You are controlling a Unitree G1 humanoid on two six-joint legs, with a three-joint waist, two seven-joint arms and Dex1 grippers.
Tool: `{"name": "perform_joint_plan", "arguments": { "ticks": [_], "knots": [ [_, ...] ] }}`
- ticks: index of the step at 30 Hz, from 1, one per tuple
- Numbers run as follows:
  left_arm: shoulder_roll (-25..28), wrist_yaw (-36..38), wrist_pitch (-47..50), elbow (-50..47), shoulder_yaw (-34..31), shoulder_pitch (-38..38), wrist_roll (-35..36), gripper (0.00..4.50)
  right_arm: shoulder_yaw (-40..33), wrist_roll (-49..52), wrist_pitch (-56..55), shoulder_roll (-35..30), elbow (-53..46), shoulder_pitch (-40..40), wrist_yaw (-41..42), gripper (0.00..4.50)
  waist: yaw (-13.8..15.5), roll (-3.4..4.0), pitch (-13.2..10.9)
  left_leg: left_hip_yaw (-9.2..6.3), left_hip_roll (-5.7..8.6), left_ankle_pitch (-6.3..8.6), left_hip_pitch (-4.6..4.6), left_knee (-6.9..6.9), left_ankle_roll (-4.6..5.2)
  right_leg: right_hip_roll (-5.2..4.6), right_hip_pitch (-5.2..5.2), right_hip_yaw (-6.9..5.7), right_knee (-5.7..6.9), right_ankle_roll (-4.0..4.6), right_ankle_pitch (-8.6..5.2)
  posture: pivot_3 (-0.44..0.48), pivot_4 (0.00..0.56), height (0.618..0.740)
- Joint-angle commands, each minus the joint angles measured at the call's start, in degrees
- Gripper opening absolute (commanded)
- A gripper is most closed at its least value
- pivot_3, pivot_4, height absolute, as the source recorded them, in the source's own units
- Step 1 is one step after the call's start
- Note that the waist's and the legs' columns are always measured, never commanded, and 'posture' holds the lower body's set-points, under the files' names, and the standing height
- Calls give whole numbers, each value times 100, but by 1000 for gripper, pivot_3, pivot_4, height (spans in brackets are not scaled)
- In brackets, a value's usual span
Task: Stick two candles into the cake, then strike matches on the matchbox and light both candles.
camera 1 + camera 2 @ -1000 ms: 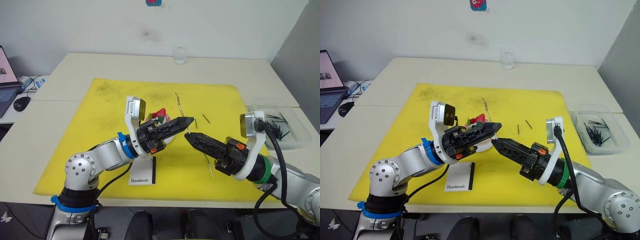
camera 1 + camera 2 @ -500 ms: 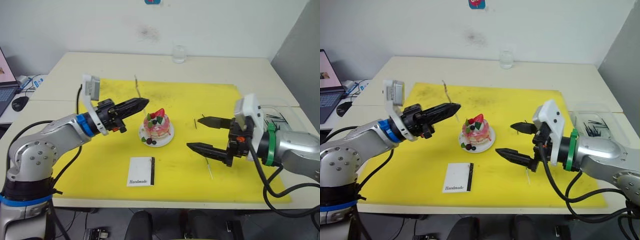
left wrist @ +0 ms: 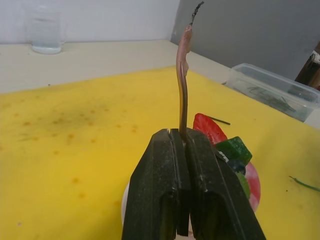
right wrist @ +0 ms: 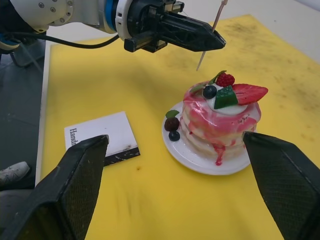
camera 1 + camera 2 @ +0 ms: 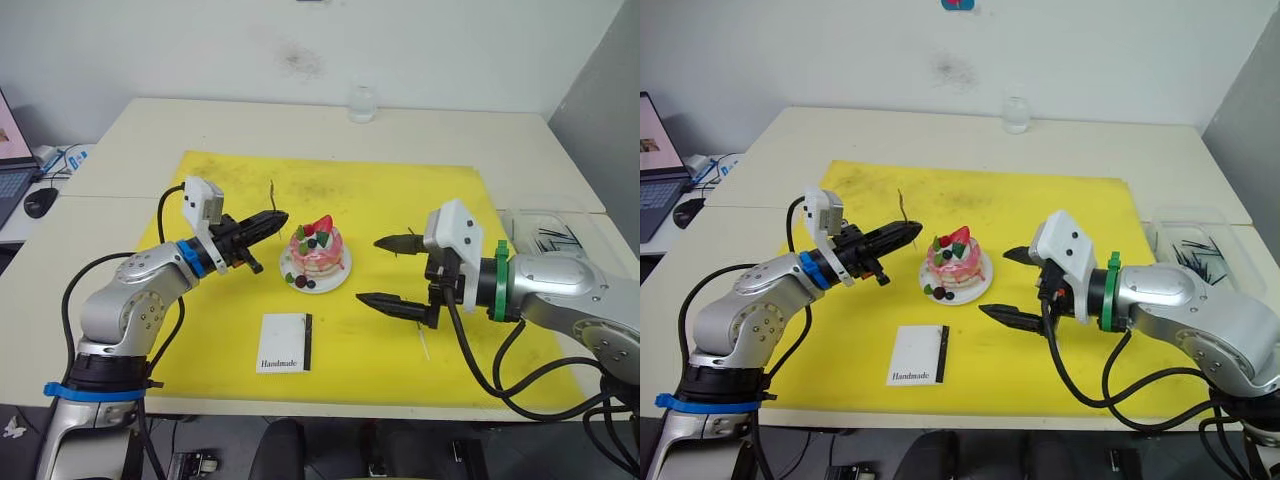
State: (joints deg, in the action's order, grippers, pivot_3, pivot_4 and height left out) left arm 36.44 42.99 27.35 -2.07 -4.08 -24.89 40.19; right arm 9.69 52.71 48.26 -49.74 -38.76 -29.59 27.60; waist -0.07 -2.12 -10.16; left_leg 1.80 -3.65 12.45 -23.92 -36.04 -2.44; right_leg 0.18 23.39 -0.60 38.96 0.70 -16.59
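Since 0.5 s ago: left gripper [image 5: 283, 216] has pulled back to the left of the cake [image 5: 316, 251], candle [image 5: 272, 192] with it; right gripper [image 5: 380, 270] has edged nearer the cake, jaws now opened wide.

Head views: cake on white plate [image 5: 340, 276] mid yellow mat [image 5: 400, 200]. Left jaws pressed together on the candle, which sticks up from the tips, just left of the cake, not touching it. Right jaws spread, empty, just right of the plate. Matchbox [image 5: 285, 343] lies flat in front of the cake. Second candle [image 5: 421, 340] on mat below right gripper. Clear tray [image 5: 1200, 262] of dark sticks at R edge of the surface; glass [image 5: 1015, 115] at the far edge.

L wrist view: close-up of the pinch, candle bent with a dark tip [image 3: 197, 6]; strawberry behind the jaws.

R wrist view: cake side-on w/ pink drips, matchbox beside it, left gripper's candle over the mat beyond the cake.
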Motion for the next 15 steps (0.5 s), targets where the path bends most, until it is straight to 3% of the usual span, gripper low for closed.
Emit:
{"name": "perform_joint_plan", "arguments": {
  "ticks": [1, 15],
  "knots": [
    [-128, 217, -253, 47, 8, -137, -257, 0, -193, -111, 47, 59, -260, 75, 39, 4474, 0, 0, 0, 1, 1, 0, 0, 0, 0, 1, 0, -1, 0, 0, 0, 0, 150, 740],
    [-510, 341, -332, 62, -13, -179, -627, 0, -313, -251, 290, 265, -462, 259, 57, 4474, -4, 0, 0, 0, 2, 0, 2, -4, 0, 5, -3, 0, 4, -3, 2, 0, 150, 740]
  ]
}}
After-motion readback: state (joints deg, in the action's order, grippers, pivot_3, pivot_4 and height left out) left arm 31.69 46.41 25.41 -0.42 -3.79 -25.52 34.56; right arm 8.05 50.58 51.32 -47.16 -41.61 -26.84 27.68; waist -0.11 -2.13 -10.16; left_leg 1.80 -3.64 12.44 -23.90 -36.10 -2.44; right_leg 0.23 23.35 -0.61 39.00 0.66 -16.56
